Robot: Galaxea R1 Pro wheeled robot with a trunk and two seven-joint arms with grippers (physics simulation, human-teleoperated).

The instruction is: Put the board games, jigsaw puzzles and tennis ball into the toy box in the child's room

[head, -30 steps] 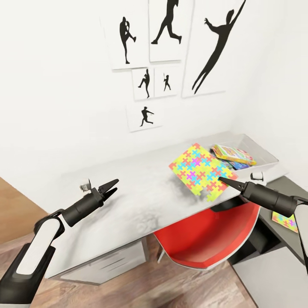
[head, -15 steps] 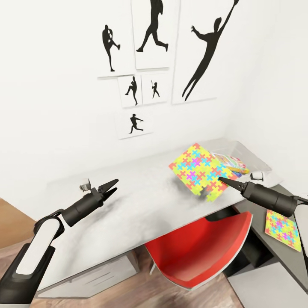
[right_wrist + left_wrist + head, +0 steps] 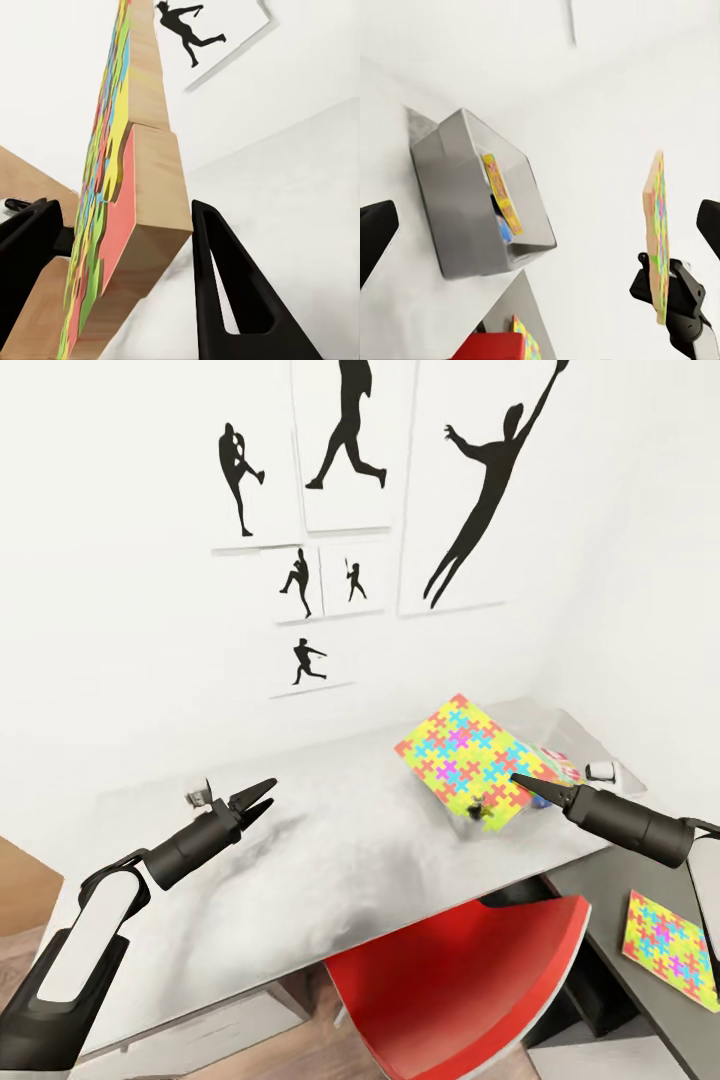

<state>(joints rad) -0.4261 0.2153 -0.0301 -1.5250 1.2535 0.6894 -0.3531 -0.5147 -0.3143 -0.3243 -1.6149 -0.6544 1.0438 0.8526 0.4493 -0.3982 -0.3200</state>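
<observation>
White room, grey table (image 3: 330, 860): right gripper (image 3: 522, 781) clamping puzzle (image 3: 465, 758) aloft near box (image 3: 472, 206); left gripper (image 3: 258, 798) parted, empty; no legible writing.

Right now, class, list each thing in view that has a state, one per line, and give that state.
Right gripper: shut on the held jigsaw puzzle, which is tilted above the table.
Left gripper: open, holding nothing.
Second jigsaw puzzle: lying flat.
Toy box: holds game boxes.

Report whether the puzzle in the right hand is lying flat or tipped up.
Tipped up. The jigsaw puzzle is clamped by its edge in the right hand, raised off the table.
</observation>
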